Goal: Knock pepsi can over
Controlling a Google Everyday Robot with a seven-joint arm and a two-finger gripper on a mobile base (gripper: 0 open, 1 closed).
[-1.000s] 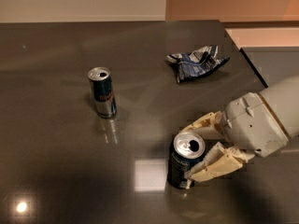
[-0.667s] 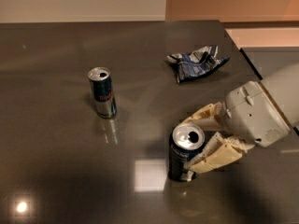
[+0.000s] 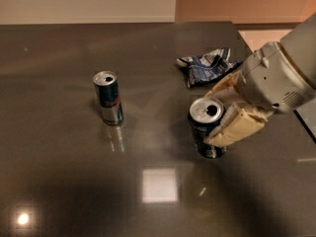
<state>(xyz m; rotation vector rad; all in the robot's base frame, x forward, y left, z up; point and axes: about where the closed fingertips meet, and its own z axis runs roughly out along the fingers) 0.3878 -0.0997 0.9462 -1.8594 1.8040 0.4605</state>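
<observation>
**Item 1, arm.** A white, rounded arm segment (image 3: 276, 78) enters from the 3 o'clock edge and slopes down toward the middle of the desk (image 3: 59, 181). It ends in the gripper (image 3: 215, 118), which is raised over the desk and pressed in at the pepsi can's 3 o'clock side.

**Item 2, fingers.** We count two cream-coloured fingers (image 3: 239, 128), closed on the pepsi can. One reaches past the can's rim at 1 o'clock. The other lies against the can's side wall at 4 o'clock. The can's right flank sits in the gap between them, and the can is lifted off the desk.

**Item 3, pepsi can (image 3: 203, 135).** It is dark navy with a silver top and an open mouth. It is held above the desk at about 4 o'clock from the centre of the view. The white print on the wall is too small for us to read.

**Item 4, slim can (image 3: 108, 100).** It is blue and silver and stands upright, well apart at 9 o'clock from the pepsi can. We see red lettering but cannot read the words.

**Item 5, crumpled wrapper (image 3: 207, 65).** It is blue and white and lies at 12 o'clock from the pepsi can, near the desk's far edge. We can read no text on it.

**Item 6, desk.** The surface is dark grey and glossy. It shows a square light reflection (image 3: 159, 184) at 7 o'clock from the pepsi can.
</observation>
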